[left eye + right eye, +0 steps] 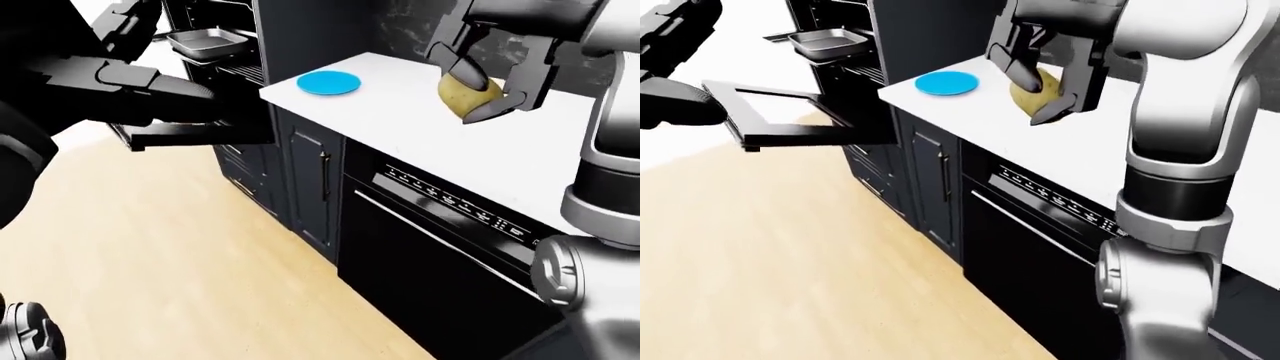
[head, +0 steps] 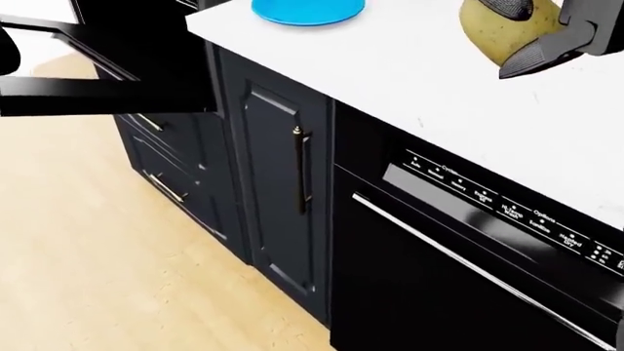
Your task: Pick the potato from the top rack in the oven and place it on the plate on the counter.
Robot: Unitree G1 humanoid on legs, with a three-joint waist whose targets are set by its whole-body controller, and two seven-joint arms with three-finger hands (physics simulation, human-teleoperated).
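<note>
My left robot hand (image 1: pixel 130 79) fills the upper left of the left-eye view, a dark shape stretched toward the oven; it carries nothing, but I cannot tell how its fingers are set. Below it the wooden floor (image 1: pixel 190 255) lies bare along the foot of the cabinets, wide open room for stepping. The oven door (image 1: pixel 790 116) hangs dropped flat, its edge jutting out over the floor at the left of the right-eye view. Inside the oven a grey baking pan (image 1: pixel 825 41) sits on a rack, and I see nothing in it. Just right of the oven, the white tabletop (image 2: pixel 390 66) begins at a sharp corner above a dark cabinet door (image 2: pixel 278 190) with a slim handle. The blue plate (image 1: pixel 329 82) lies near that corner, with nothing on it. Further right, my right robot hand (image 1: pixel 490 71) is closed around the potato (image 1: pixel 462 96), held above the tabletop, well apart from the plate. Under the tabletop edge there, the black dishwasher (image 2: pixel 468 270) shows its row of controls and long bar handle.
</note>
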